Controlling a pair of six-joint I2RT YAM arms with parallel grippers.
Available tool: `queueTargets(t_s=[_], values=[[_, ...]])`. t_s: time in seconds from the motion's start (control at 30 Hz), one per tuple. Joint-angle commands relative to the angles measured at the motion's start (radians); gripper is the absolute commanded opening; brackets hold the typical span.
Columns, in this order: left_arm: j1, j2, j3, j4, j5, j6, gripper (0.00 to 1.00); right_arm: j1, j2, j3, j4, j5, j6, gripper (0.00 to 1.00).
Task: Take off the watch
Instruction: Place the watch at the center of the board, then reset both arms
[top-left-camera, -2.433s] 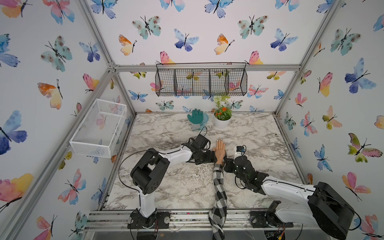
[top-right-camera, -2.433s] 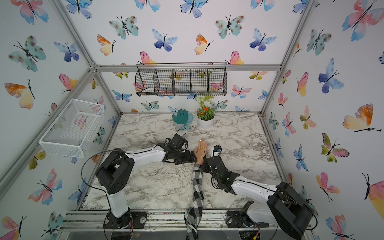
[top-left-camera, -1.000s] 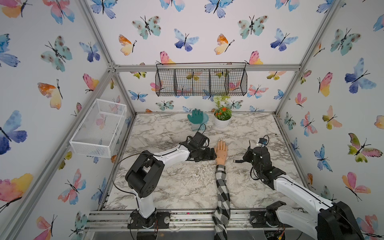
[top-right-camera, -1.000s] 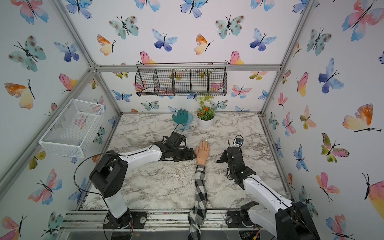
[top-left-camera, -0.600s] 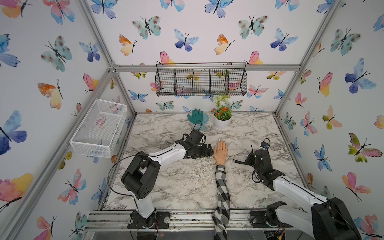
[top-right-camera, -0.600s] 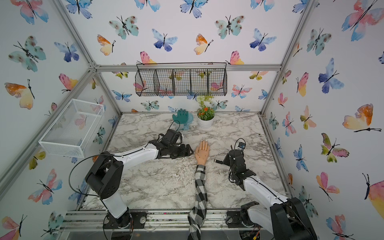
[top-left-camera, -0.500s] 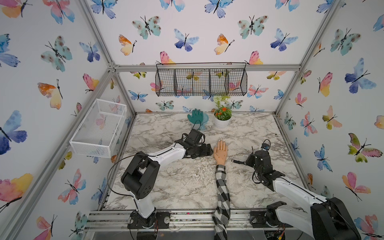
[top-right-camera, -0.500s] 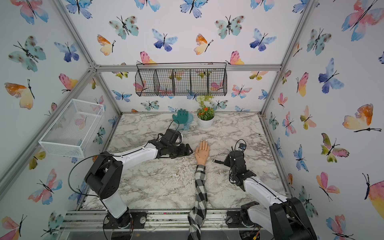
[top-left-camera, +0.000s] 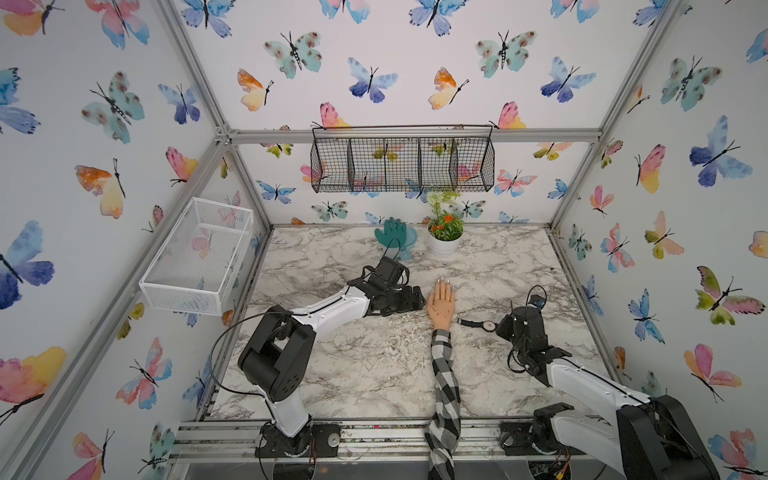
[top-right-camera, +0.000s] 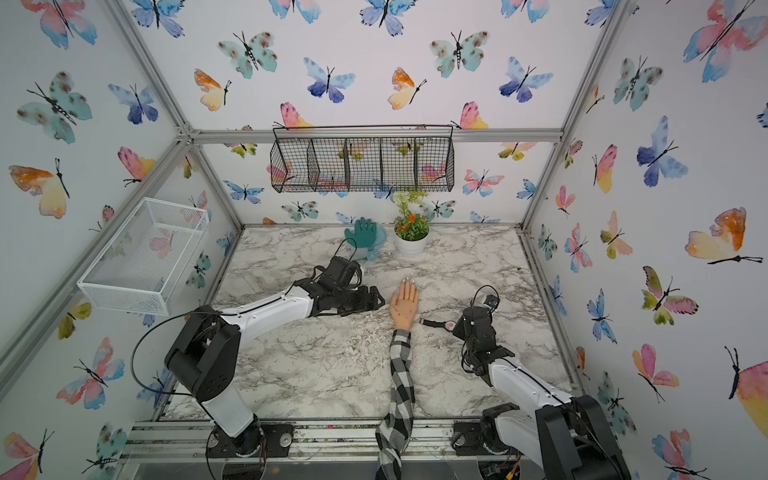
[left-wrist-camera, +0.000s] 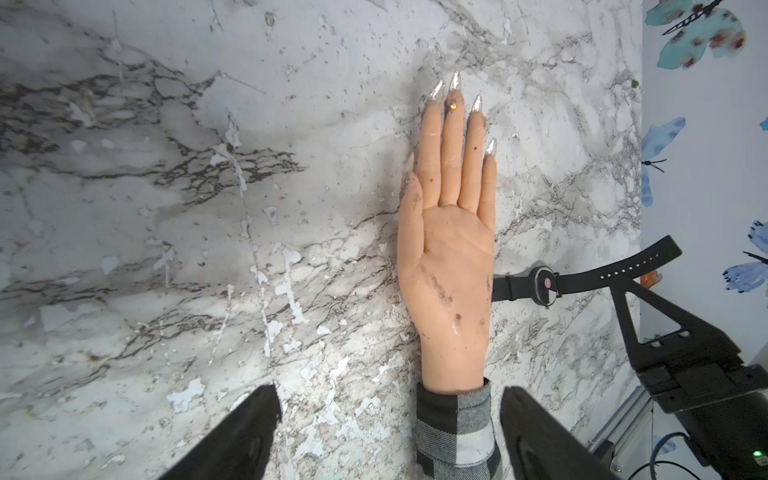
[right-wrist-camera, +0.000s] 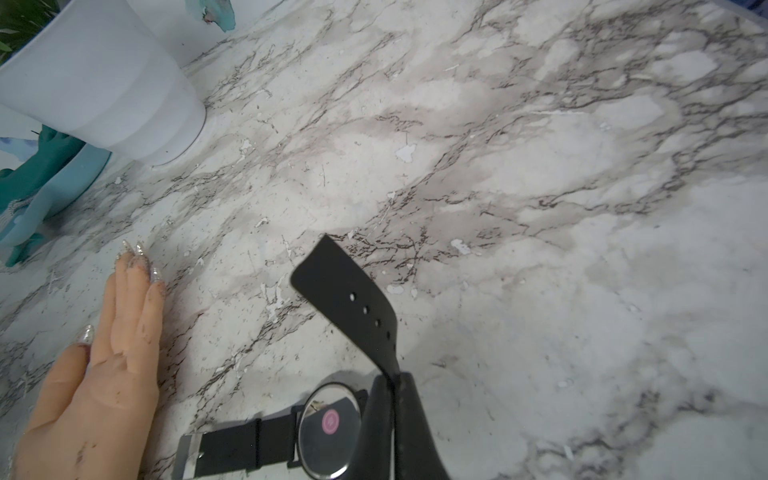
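Marble-patterned table (top-left-camera: 365, 365) inside a cell with butterfly-print walls, seen from above in both top views. A flesh-toned mannequin hand (top-left-camera: 441, 302) lies palm up near the middle of the table, its long silvery nails pointing toward the back wall. A black-and-white checked sleeve (top-left-camera: 445, 374) runs from its wrist to the front edge.

The watch (top-left-camera: 478, 323) is off the wrist. It is stretched out on the robot's right side of the mannequin hand, with its buckle end just beside the heel of the palm. The right wrist view shows its round dark face (right-wrist-camera: 330, 424) with a small pink dot. Its holed strap end curves up and away from the table. Whether the face rests on the marble or hangs just above it cannot be told.

The right gripper (right-wrist-camera: 392, 399) is pinched closed on the strap a short way from the face – black fingers pressed together with the band between them.

The left gripper (top-left-camera: 417, 297) sits low on the opposite side, close to the thumb edge of the mannequin hand. Its two black fingers (left-wrist-camera: 253, 428) are spread wide apart and hold nothing.

At the back of the table stand a white pot (top-left-camera: 443, 248) of greenery with orange flowers and a teal hand-shaped stand (top-left-camera: 392, 235).
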Motion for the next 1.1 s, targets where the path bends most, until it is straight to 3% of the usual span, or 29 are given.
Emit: queueTargets(t_s=[0.0, 0.33, 0.47, 0.8, 0.9, 0.93, 1.07], values=[[0.002, -0.033, 0.002, -0.020, -0.013, 0.012, 0.86, -0.015, 0.001, 0.005, -0.029, 0.027, 0.016, 0.08], [0.021, -0.051, 0.008, -0.019, -0.009, 0.012, 0.86, -0.024, -0.042, 0.026, -0.070, 0.049, 0.044, 0.63], [0.056, -0.074, 0.012, -0.025, -0.010, 0.019, 0.86, -0.027, -0.072, 0.058, -0.110, 0.071, 0.067, 0.98], [0.313, -0.236, 0.031, -0.058, -0.089, 0.171, 0.91, -0.027, -0.014, 0.364, -0.174, 0.023, -0.022, 0.99], [0.378, -0.301, 0.016, -0.050, -0.235, 0.237, 0.94, -0.029, 0.058, 0.477, -0.174, 0.072, -0.090, 0.98], [0.390, -0.328, 0.002, -0.036, -0.289, 0.273, 1.00, -0.029, 0.076, 0.496, -0.153, 0.114, -0.110, 0.99], [0.397, -0.451, -0.130, 0.131, -0.581, 0.422, 0.98, -0.030, 0.104, 0.452, 0.082, 0.212, -0.288, 0.99]])
